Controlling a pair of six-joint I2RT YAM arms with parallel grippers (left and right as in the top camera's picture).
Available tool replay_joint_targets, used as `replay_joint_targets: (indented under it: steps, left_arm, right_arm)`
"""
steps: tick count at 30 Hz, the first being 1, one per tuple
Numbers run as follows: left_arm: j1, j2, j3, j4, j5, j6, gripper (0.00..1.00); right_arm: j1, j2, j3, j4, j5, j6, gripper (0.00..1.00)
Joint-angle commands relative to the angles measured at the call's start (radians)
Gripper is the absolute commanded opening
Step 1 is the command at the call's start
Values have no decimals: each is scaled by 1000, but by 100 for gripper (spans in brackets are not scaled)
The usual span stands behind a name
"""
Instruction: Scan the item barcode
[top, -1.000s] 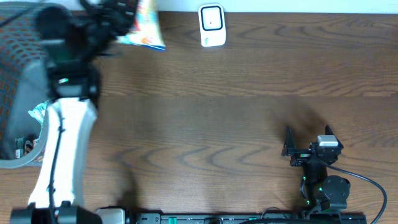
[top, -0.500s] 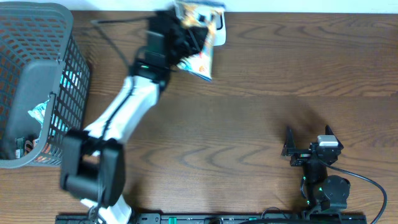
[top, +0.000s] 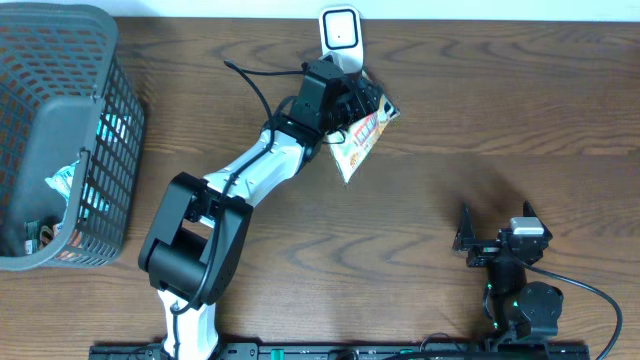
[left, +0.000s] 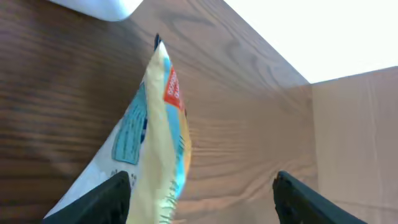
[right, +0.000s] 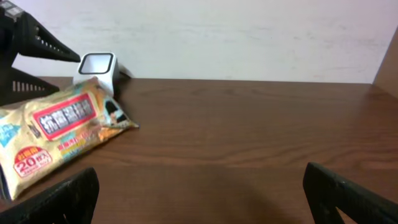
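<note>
Currently, the left gripper (left: 205, 196) sits at the upper centre of the overhead frame. Its jaws are spread wide and clamp nothing. The snack packet (top: 362, 138) stands edge-on between them and appears to rest on the table (top: 450, 110), just below and right of the scanner (top: 340, 38).

Judged from this, the packet is not presented to the scanner window. Grip it by 1 edge, lift it, and turn the barcode face toward the window. No view shows the barcode, so check both faces. Keep the fingers off the printed panel.

At the far left, the basket (top: 112, 120) holds other items and lies well apart from the work. At lower right, the right gripper (top: 495, 222) rests with its 2 fingers fully spread and empty. Nothing stands between packet and scanner.
</note>
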Motion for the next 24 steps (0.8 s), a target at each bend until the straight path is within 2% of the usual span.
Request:
replay_joint_targets:
  steps: [1, 10, 17, 24]
  left_arm:
    - [16, -8, 18, 6, -31, 53, 75]
    - [83, -114, 18, -34, 21, 337, 79]
    - [147, -231, 18, -245, 18, 599, 79]
    - [172, -208, 18, -388, 18, 625, 80]
  right_arm:
    - [9, -5, -3, -2, 2, -11, 99]
    - [9, -5, -4, -2, 2, -12, 99]
    - [9, -5, -3, -2, 2, -12, 99]
    - [9, -5, -3, -2, 2, -11, 99]
